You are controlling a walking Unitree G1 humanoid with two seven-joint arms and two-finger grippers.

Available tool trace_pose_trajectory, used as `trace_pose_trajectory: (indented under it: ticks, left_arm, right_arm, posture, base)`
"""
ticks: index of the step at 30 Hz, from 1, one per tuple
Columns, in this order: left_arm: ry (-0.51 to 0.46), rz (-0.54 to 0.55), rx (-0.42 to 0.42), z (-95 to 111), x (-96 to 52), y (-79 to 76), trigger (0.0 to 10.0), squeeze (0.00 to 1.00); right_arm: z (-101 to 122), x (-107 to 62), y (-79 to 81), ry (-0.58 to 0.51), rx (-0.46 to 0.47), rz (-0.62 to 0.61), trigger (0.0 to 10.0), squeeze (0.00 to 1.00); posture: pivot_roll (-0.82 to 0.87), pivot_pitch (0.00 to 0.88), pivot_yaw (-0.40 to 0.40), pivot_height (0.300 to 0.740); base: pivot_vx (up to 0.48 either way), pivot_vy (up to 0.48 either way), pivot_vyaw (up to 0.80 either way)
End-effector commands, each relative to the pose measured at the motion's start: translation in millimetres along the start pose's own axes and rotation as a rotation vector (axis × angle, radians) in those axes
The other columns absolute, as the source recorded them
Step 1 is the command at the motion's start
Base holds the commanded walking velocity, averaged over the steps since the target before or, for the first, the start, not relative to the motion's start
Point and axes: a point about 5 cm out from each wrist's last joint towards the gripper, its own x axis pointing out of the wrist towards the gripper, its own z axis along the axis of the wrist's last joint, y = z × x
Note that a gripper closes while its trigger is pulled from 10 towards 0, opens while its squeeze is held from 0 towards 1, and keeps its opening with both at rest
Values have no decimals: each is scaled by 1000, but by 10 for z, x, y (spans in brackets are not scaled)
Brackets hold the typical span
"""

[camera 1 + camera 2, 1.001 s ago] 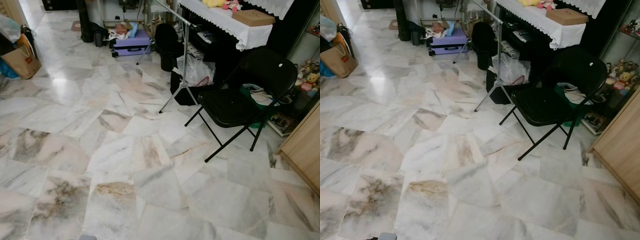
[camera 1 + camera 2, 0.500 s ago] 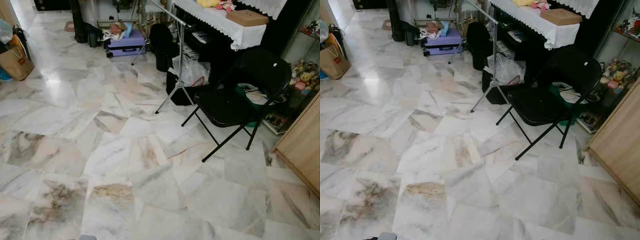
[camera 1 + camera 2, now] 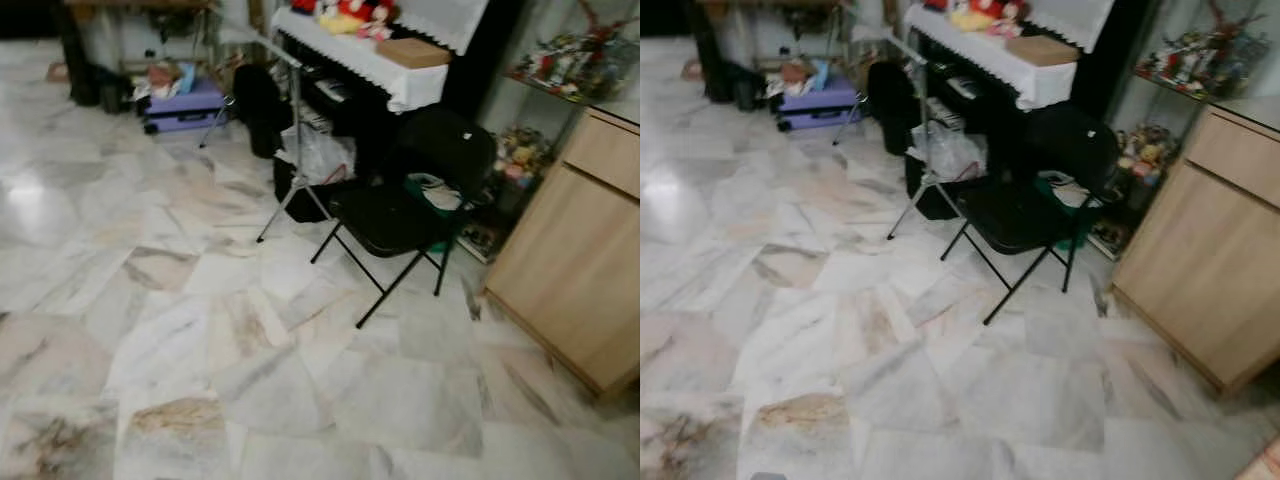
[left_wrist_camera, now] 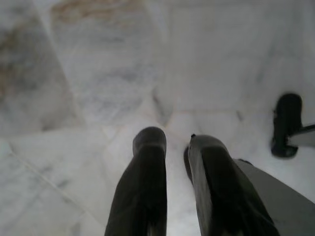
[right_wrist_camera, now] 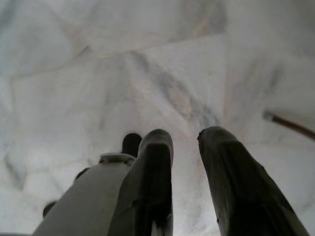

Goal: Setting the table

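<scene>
Only a corner of the table to be seen, at the bottom right of the right head view, and no tableware; the surface draped in a white lace-edged cloth [image 3: 370, 60] at the far side of the room, carrying a cardboard box [image 3: 413, 52] and soft toys [image 3: 345, 14], is a piano, not a table, dark body under it. Can't tell where the task's things are

Left gripper [image 4: 178, 147] hangs over the marble floor [image 3: 200, 330], fingers slightly parted with a narrow gap, nothing between them. Right gripper [image 5: 186, 142] likewise points at the floor, fingers apart, empty

Risks from here, judged: head views are blurred, likely walking or turning, so bumping the black folding chair [image 3: 400, 210] or catching a foot on the tripod stand [image 3: 292, 190] legs just beside it is the main hazard. Wooden cabinet [image 3: 575, 260] stands close on the right, an arm could clip it on a turn. Glossy floor has glare, slip possible. Plastic bag [image 3: 318, 155] and dark bags behind the stand clutter the way to the cloth-covered surface. Purple suitcase [image 3: 183, 105] lies well apart at the back
</scene>
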Motion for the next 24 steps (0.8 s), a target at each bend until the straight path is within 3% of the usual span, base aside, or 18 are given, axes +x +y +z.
trace_pose_trajectory:
  ticks: [1,20,24]
  left_arm:
    - [43,-105,19,94,44,-205,10000,0]
    - [53,-137,59,32,30,-231,10000,0]
    - [50,-167,117,35,31,-288,10000,0]
  right_arm:
    - [154,42,163,14,14,108,10000,0]
    - [39,22,117,49,-5,97,10000,0]
    - [26,19,109,50,-6,94,10000,0]
  posture:
    - [113,133,-69,740]
    - [100,119,-63,740]
    - [100,113,-61,740]
  base:
    - [0,0,-775]
    - [0,0,-775]
    - [0,0,-775]
